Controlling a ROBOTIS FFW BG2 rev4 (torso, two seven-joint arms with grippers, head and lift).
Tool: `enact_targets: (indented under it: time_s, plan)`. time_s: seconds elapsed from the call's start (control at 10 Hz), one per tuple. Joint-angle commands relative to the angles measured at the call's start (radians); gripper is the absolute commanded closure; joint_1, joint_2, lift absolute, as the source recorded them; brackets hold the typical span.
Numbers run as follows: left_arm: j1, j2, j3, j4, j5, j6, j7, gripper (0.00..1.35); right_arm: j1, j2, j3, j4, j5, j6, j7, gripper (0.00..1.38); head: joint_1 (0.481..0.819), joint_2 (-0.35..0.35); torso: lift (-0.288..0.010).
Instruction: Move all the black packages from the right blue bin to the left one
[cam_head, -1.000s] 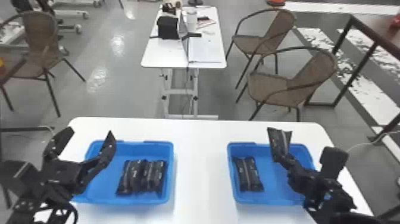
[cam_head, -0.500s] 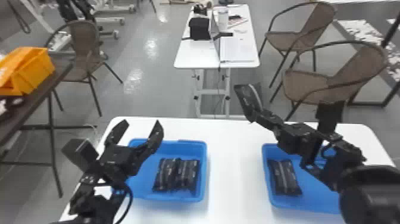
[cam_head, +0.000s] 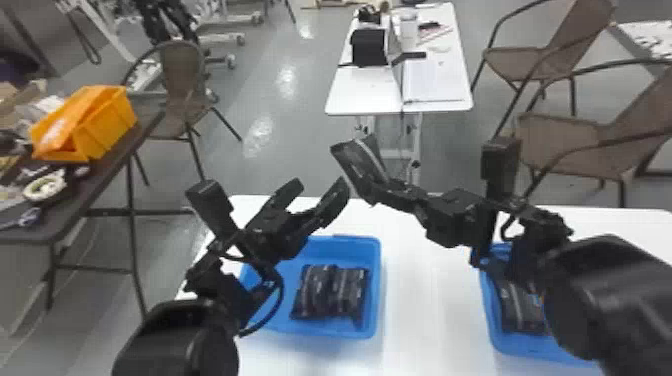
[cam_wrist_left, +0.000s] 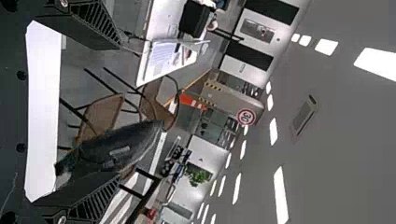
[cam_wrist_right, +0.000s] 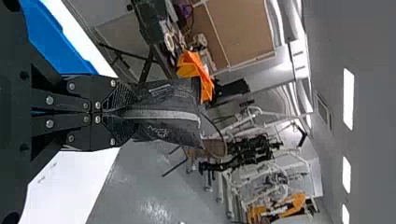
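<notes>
Left bin (cam_head: 376, 285) near left edge of table (cam_head: 430, 300), right bin (cam_head: 487, 320) in right part, well apart. In left bin, packages (cam_head: 332, 292) side by side. In right bin, at least one package (cam_head: 520, 307) near left wall. Another package (cam_head: 357, 156) in fingers of right gripper (cam_head: 374, 187). Behind table, desk (cam_head: 367, 90).

two blue bins (cam_head: 376, 290), perhaps four black packages (cam_head: 314, 292), three chairs (cam_head: 557, 134), two white tables (cam_head: 427, 295)
</notes>
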Motion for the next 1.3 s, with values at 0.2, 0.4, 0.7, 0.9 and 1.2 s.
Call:
enact_targets:
  time_s: [0.2,0.4,0.7,0.9,1.2]
  plan:
    - [-0.043,0.018,-0.050,0.041,0.030,0.020,-0.009,0.05,-0.061,-0.013,0.108,0.031,-0.078,-0.003,0.000,1.27,0.695,0.221,0.000]
    - [-0.054,0.018,-0.070,0.066,0.038,-0.003,0.008,0.17,-0.061,-0.014,0.118,0.046,-0.101,0.002,0.000,1.27,0.695,0.223,0.000]
    - [-0.032,0.009,-0.081,0.084,0.090,-0.061,0.031,1.22,-0.058,-0.013,0.118,0.051,-0.102,0.002,0.000,1.27,0.695,0.224,0.000]
    - [-0.031,0.009,-0.095,0.094,0.095,-0.120,0.029,1.22,-0.055,-0.011,0.117,0.051,-0.101,0.000,0.000,1.27,0.695,0.222,0.000]
    - [-0.018,-0.003,-0.079,0.100,0.084,-0.181,0.036,1.22,-0.012,0.018,0.048,0.074,-0.058,-0.124,0.031,0.22,0.695,0.224,0.000]
